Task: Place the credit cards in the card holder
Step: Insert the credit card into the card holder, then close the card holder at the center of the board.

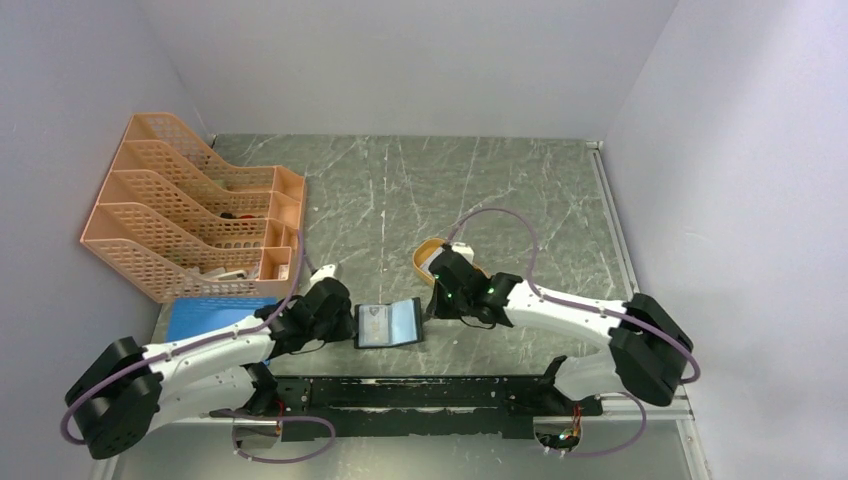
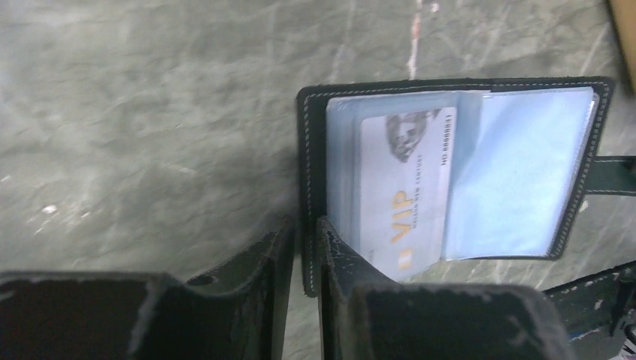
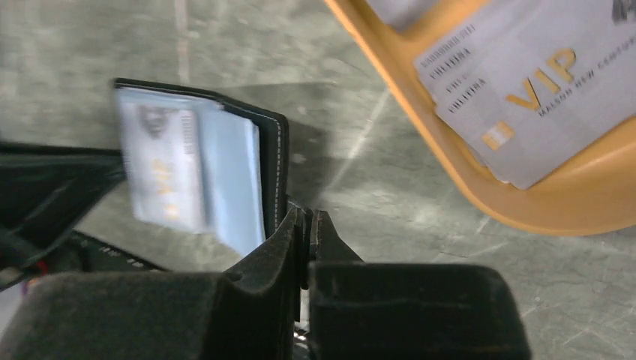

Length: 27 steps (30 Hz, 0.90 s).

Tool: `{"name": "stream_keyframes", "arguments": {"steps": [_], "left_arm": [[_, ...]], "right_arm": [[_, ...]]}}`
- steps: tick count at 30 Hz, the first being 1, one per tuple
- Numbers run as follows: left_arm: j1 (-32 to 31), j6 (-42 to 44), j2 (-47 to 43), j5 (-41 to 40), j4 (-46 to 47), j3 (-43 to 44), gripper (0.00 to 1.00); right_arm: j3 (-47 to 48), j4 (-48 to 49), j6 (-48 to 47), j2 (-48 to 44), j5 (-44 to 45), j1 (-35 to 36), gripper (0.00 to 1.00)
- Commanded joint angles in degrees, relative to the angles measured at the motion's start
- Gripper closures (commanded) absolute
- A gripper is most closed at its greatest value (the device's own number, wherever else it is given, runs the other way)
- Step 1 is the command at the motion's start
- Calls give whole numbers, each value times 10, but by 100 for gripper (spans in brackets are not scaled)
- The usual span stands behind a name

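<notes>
The card holder (image 1: 389, 324) is lying open on the table (image 1: 480, 190), near its 6 o'clock edge, between both arms. At the holder's 9 o'clock side the left gripper (image 2: 306, 247) is slightly open around the cover edge. At 3 o'clock the right gripper (image 3: 308, 225) is sitting fully clenched against the cover; cannot tell whether it is pinching anything. One VIP card (image 2: 401, 202) is sitting in the left pocket. Other credit cards (image 3: 525, 97) are lying in the orange tray (image 3: 465, 180), at 1 o'clock of the holder.

Grey-green marbled tabletop (image 1: 480, 185) with pale scratch lines across it. A peach mesh file rack (image 1: 190, 215) sits far left against the wall (image 1: 60, 120) — slanted compartments, a few small items inside, too small to tell. A flat blue pad (image 1: 205, 318) lies just beside the rack's near edge. An orange oval tray (image 1: 424, 258) is near the middle — only part of its rim shows.
</notes>
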Motion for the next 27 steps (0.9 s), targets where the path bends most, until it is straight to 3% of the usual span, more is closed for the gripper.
{"name": "stream_keyframes", "arguments": {"steps": [1,8,11,18,27], "left_arm": [[-1,9,50,59,90,-5,78],[-4,19,92,70,120,31,82],[-4,24,82,45,77,47,81],[-3,22,-8,-59,-66,87,61],[-2,-7,-123,-114,-172,104,55]], "right_arm": [[38,-9,-82,-49,-4,-1,100],[80,29,-144,-48,-126,0,100],[92,68,-147,-26,-169,3,100],[137,134,-132,68,-215,29,100],[189,160,-107,188,-223,61,100]]}}
